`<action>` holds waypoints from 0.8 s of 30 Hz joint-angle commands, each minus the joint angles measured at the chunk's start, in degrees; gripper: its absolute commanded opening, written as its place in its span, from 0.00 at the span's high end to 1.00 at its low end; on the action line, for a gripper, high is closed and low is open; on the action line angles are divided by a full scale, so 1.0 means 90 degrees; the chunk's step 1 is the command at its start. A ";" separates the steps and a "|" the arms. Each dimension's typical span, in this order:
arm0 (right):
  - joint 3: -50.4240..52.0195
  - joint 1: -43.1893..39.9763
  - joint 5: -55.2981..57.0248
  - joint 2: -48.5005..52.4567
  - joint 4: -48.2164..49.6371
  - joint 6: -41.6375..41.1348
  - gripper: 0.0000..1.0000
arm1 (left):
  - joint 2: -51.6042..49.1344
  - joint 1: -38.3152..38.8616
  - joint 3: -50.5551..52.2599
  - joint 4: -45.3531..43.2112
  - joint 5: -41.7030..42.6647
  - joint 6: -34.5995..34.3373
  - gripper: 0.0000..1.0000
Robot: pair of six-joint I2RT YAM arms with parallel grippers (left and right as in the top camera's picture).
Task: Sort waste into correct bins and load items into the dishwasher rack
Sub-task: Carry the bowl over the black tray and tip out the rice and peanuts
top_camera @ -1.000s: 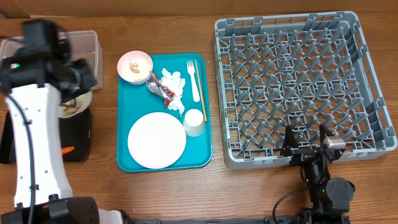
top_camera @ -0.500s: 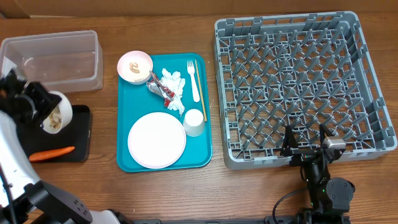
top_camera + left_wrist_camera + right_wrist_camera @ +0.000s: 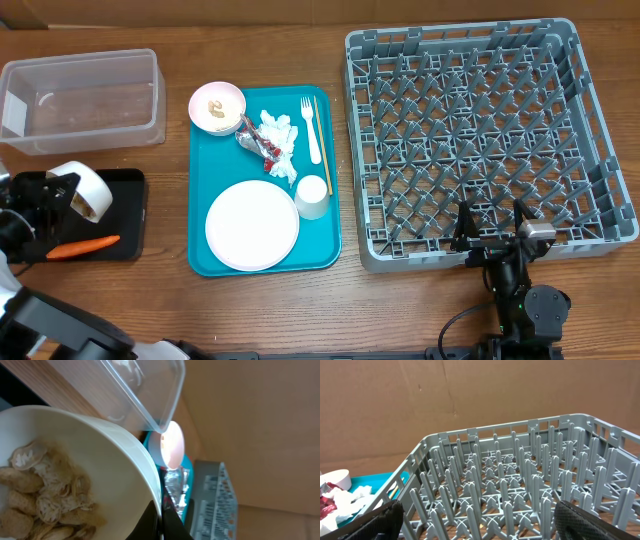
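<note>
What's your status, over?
Left gripper shut on bowl, scraps inside, tipped above black tray. Carrot on tray. Right gripper open, empty, at near wall of rack. No obstruction seen.

Matte black right arm (image 3: pixel 520 290), thin black cable (image 3: pixel 443 335), dark textured fingers (image 3: pixel 377 520).

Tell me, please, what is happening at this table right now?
The left gripper holds a small bowl of food scraps tipped over the black tray, where a carrot lies. The right gripper sits open by the empty dishwasher rack. The plate, cup and fork are on the teal tray, not yet loaded.
</note>
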State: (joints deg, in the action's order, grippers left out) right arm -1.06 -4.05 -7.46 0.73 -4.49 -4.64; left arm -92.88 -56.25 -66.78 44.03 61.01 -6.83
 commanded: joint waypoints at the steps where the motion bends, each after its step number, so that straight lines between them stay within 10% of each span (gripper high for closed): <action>1: 0.0066 -0.0022 0.0034 -0.0061 0.0032 0.0022 0.00 | -0.0364 -0.0250 0.0114 -0.0090 0.0869 0.0189 0.96; 24: 0.0066 -0.0022 0.0034 -0.0061 0.0032 0.0022 0.00 | -0.1671 -0.1005 0.0114 -0.1073 0.3283 0.0219 0.96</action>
State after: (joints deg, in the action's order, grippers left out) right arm -1.06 -4.05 -7.46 0.73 -4.49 -4.64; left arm -107.46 -64.75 -65.98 35.42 83.11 -5.74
